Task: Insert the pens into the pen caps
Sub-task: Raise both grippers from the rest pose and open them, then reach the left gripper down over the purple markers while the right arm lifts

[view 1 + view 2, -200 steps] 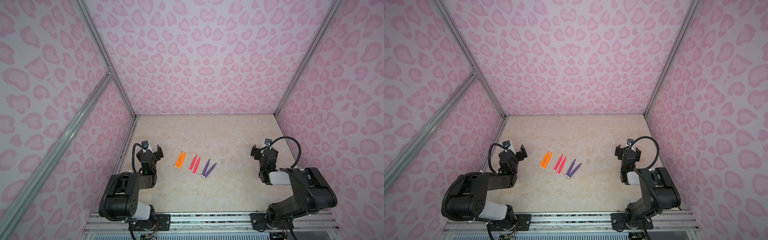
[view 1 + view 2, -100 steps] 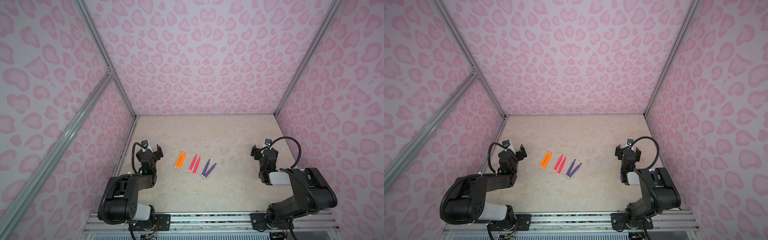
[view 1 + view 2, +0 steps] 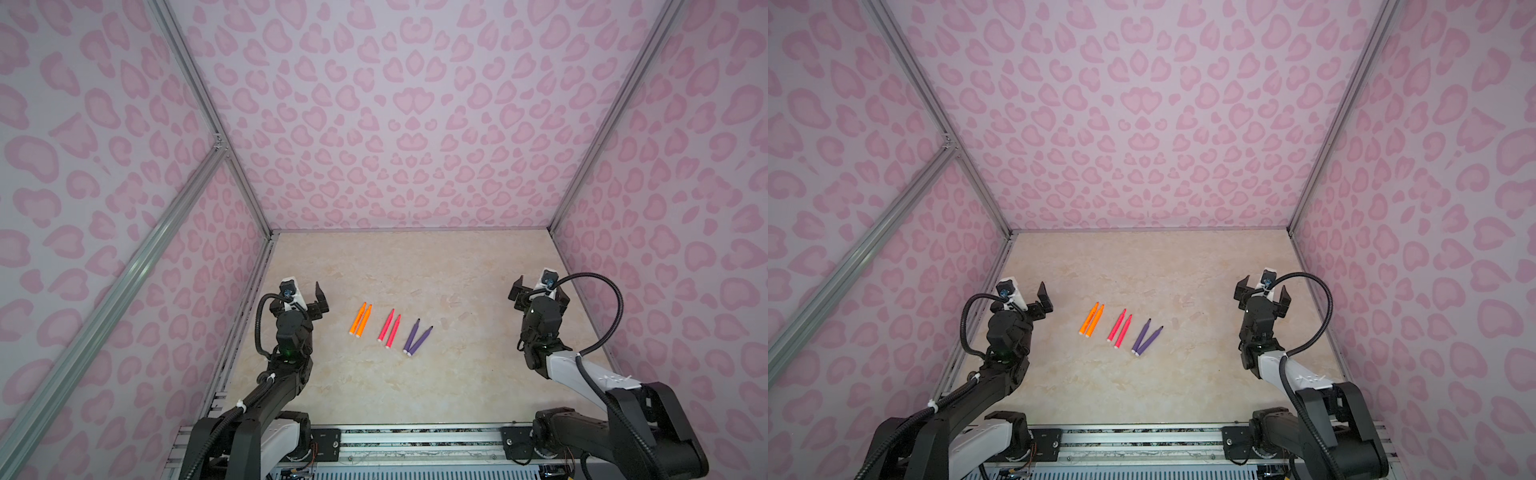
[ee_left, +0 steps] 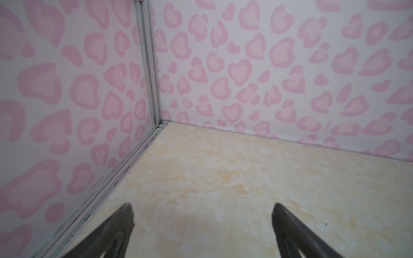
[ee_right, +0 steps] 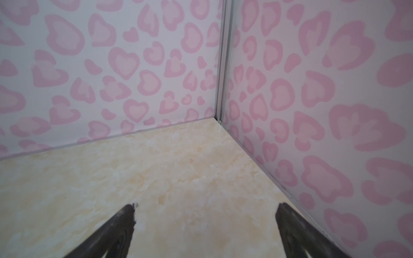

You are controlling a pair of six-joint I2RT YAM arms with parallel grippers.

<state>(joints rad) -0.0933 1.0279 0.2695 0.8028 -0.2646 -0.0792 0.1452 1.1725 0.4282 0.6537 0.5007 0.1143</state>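
Task not started, it seems. Six pens (image 3: 386, 325) lie uncapped, in colour pairs, at middle of table (image 3: 415, 386). Caps too faint to locate. Left gripper (image 3: 304, 293) and right gripper (image 3: 539, 291) wide open, empty, well apart from pens. All six insertions left.

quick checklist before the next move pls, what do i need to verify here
1. Left pincer open, nothing between its jaws: ok.
2. Right pincer open, nothing between its jaws: ok.
3. Orange pens, pink-red pens and purple pens lying in pairs on the tabletop, clear of both arms: ok.
4. Pointed tips bare: ok.
5. Pen caps located: cannot tell, only faint pale marks right of the purple pens.
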